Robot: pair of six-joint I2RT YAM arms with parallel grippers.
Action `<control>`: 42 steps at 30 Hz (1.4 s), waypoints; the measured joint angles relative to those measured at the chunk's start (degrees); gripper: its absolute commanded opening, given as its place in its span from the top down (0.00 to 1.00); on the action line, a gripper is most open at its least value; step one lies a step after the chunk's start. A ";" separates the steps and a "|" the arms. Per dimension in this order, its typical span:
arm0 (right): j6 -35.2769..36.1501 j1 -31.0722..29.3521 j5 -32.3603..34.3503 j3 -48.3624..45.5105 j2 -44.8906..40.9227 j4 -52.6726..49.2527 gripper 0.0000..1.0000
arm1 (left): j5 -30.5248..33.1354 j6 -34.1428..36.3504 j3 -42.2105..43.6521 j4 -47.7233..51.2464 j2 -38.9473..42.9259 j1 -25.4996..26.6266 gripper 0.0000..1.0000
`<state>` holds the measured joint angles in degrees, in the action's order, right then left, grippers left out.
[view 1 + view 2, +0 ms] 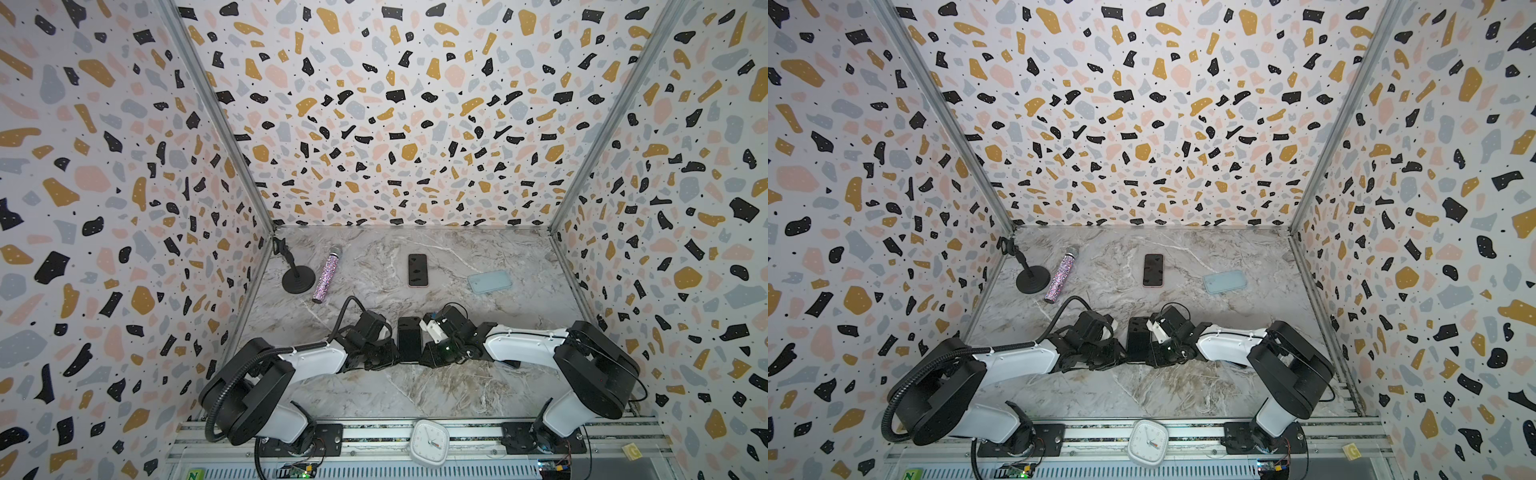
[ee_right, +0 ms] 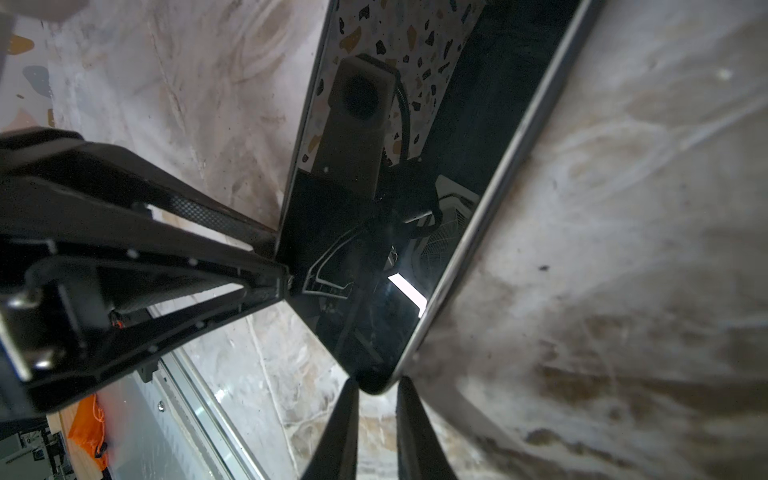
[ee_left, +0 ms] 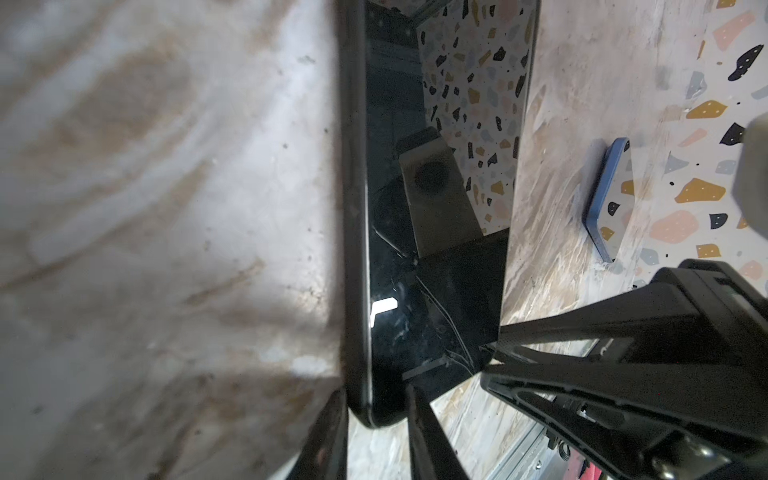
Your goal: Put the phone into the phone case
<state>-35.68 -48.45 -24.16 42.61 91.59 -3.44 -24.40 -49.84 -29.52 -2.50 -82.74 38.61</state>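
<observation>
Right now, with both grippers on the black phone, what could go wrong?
1. The left gripper and right gripper each seem to pinch only a corner of the glossy black phone; it may slip or twist.
2. The grippers sit very close, so they may collide.
3. The light blue case lies unheld, far back on the right; pressing the phone in could slide it.

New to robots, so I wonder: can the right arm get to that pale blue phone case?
Probably yes. Only bare marble tabletop lies between the right tool and the pale blue phone case. But that tool straddles a corner of the black phone and must leave it first.
</observation>
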 measured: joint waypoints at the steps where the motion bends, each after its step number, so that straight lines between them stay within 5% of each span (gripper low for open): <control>1: 0.00 0.00 -0.02 0.00 0.00 0.00 0.82 | 0.02 -0.11 0.07 -0.11 0.00 0.00 0.76; 19: -1.22 0.39 1.68 -0.17 -1.92 0.15 0.74 | -0.74 -0.48 1.44 -3.41 0.11 0.04 0.70; 38: -1.18 -0.35 2.47 1.01 -0.35 -2.27 0.82 | -0.87 -2.47 2.56 -5.90 -0.11 0.02 0.72; 42: -0.79 -0.81 4.83 1.73 -0.44 -3.02 0.78 | -0.90 -2.27 2.47 -6.14 0.07 0.07 0.60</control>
<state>-36.47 -49.25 -19.33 44.34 91.15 -6.46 -25.30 -52.12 -27.05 -8.64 -82.67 38.68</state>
